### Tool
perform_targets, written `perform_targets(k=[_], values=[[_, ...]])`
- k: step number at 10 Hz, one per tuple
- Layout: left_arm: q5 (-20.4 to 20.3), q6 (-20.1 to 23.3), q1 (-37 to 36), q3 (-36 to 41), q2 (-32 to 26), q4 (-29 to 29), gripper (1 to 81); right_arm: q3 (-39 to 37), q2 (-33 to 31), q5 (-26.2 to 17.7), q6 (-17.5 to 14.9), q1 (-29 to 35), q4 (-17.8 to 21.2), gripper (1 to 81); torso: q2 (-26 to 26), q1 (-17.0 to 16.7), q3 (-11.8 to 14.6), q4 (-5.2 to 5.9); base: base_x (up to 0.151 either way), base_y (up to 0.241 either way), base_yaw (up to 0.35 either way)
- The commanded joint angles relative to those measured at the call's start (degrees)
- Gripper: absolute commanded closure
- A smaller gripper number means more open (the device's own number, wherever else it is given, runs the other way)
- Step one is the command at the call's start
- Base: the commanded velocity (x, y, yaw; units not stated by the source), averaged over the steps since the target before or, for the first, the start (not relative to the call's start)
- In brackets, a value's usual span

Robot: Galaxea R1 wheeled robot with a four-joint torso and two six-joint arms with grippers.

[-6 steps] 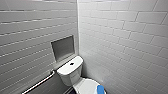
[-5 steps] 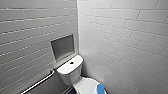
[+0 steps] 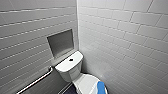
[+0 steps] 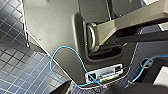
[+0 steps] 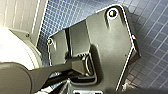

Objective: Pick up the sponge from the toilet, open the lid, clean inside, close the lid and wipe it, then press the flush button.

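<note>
- Grey-white tiled walls point(image 3: 125, 37) meet in a corner; the toilet stands in it.
- Floor point(image 4: 20, 70): small dark-blue mosaic tiles, seen under both wrists.
- Toilet point(image 3: 72, 72): white, glossy, tank against the left wall, bowl running toward the robot.
- Recessed niche point(image 3: 60, 43) in the wall just above the tank; a grab rail point(image 3: 37, 80) slants down to its left.
- Left gripper, right gripper: the jaws are spread wide open.
- Lid point(image 3: 86, 85): appears down, partly cut by the lower edge of the head view.
- Sponge point(image 3: 101, 87): bright blue, lying on the lid at the end away from the tank, also cut by that edge.
- Flush button point(image 3: 71, 59): dark dot in the centre of the tank top.
- Judgement: the step in hand is the approach for the sponge pickup. Done well, it means getting the whole sponge into the head view first, then coming down from above. A sideways nudge on that slick lid could slide the sponge off.
</note>
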Motion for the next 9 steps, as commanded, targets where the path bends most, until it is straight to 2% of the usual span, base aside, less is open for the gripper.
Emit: perform_targets(k=[1,3,5,6,9], values=[[3.76,0.33,0.05,0.68,0.20,-0.59,1.0,3.49,-7.66,-1.94,4.61,8.40,0.59,1.0,-5.66,3.67,0.02,0.00,0.000,0.000,0.000],[3.85,0.24,0.23,0.33,0.73,-0.85,1.0,3.66,-7.75,-4.84,4.52,12.53,0.59,1.0,-9.51,6.08,-0.59,0.00,0.000,0.000,0.000],[3.94,0.24,0.84,0.24,1.34,-1.73,1.0,3.49,-7.49,-5.54,4.70,16.58,0.68,1.0,-13.84,8.81,-0.64,0.00,0.000,0.000,0.000],[3.94,0.33,1.46,0.24,1.69,-1.73,1.0,4.98,-8.02,-5.72,4.96,18.76,0.68,1.0,-16.00,10.16,-4.52,0.00,0.000,0.000,0.000],[3.76,0.33,2.96,-0.02,2.66,-1.65,1.0,5.77,-7.66,-8.71,5.14,24.58,0.85,1.0,-21.18,13.40,-9.26,0.00,0.000,0.000,0.000]])
